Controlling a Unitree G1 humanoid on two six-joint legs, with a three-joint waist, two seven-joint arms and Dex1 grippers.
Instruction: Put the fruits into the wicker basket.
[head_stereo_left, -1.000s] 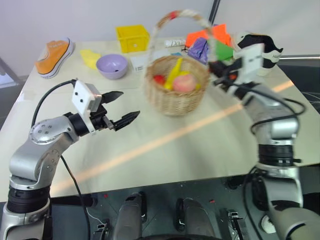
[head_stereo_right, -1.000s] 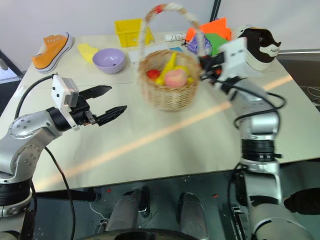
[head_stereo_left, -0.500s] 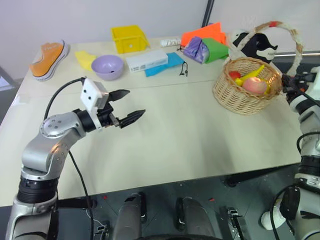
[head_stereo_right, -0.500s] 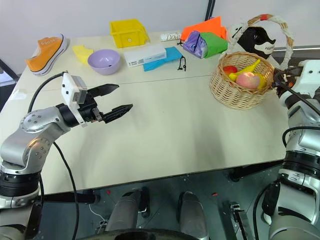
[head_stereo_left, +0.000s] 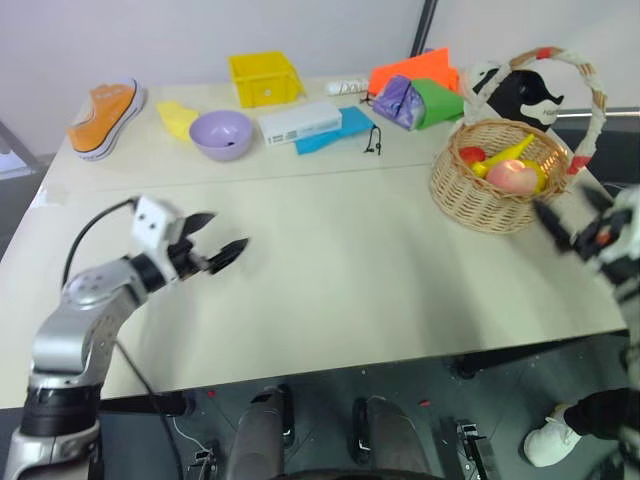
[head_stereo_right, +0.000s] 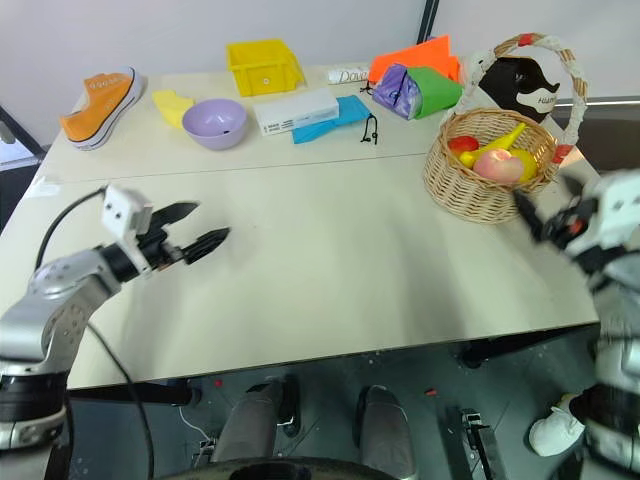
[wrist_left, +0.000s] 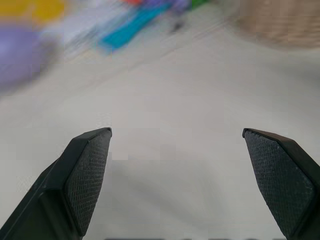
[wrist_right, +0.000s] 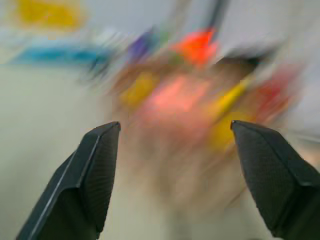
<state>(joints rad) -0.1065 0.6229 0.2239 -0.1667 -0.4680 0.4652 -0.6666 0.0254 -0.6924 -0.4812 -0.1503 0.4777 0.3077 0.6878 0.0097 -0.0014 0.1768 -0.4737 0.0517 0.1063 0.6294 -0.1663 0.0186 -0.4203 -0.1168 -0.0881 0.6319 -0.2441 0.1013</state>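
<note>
The wicker basket (head_stereo_left: 497, 193) stands on the table at the far right, its white-wrapped handle arching over it. Inside lie the fruits: the yellow banana (head_stereo_left: 511, 152) and the pinkish peach (head_stereo_left: 513, 176), beside a small red fruit. My right gripper (head_stereo_left: 572, 218) hovers just in front of the basket, open and apart from it; in the right wrist view its fingers (wrist_right: 95, 170) stand wide with the blurred basket (wrist_right: 170, 150) beyond them. My left gripper (head_stereo_left: 224, 232) is open and low over the table's left side, with nothing between its fingers (wrist_left: 87, 175).
Along the table's back edge stand an orange shoe (head_stereo_left: 105, 115), a lilac bowl (head_stereo_left: 222, 133), a yellow bin (head_stereo_left: 265, 77), a white box (head_stereo_left: 300, 120) and orange, green and purple bags (head_stereo_left: 420, 90). The table (head_stereo_left: 350, 250) is bare between my arms.
The right gripper carried the basket to the right, set it down, opened off its handle and drew back and down. My left arm sank lower and to the left.
</note>
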